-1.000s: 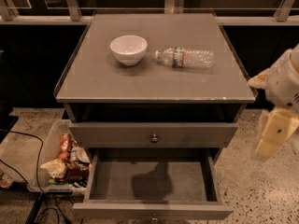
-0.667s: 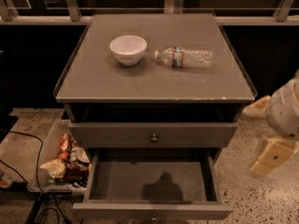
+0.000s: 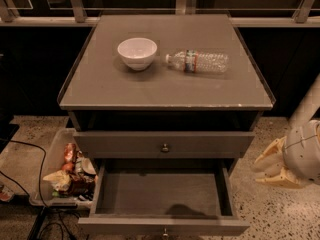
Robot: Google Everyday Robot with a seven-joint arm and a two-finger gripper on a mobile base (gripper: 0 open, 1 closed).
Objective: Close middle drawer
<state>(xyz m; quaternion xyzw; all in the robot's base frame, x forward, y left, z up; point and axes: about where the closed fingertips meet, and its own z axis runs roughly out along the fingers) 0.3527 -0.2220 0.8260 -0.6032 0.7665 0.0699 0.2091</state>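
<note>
The middle drawer (image 3: 162,194) is pulled far out towards me. Its grey inside is empty, and its front edge with a small round knob (image 3: 165,231) sits at the bottom of the view. The top drawer (image 3: 165,144) above it has its own knob and is nearly pushed in. The lowest drawer is hidden under the open one. My gripper (image 3: 266,168), cream-coloured on a white wrist, hangs to the right of the cabinet. It is level with the open drawer's right side, apart from it and holding nothing.
A white bowl (image 3: 137,52) and a plastic water bottle (image 3: 199,61) lying on its side rest on the cabinet top (image 3: 165,91). A clear bin of snack packets (image 3: 67,171) stands on the floor at left, with cables (image 3: 30,194) beside it. A rail runs behind.
My gripper has dropped from beside the cabinet top to beside the open drawer. Its shadow inside the drawer has slid right and towards the front. The drawers have not moved.
</note>
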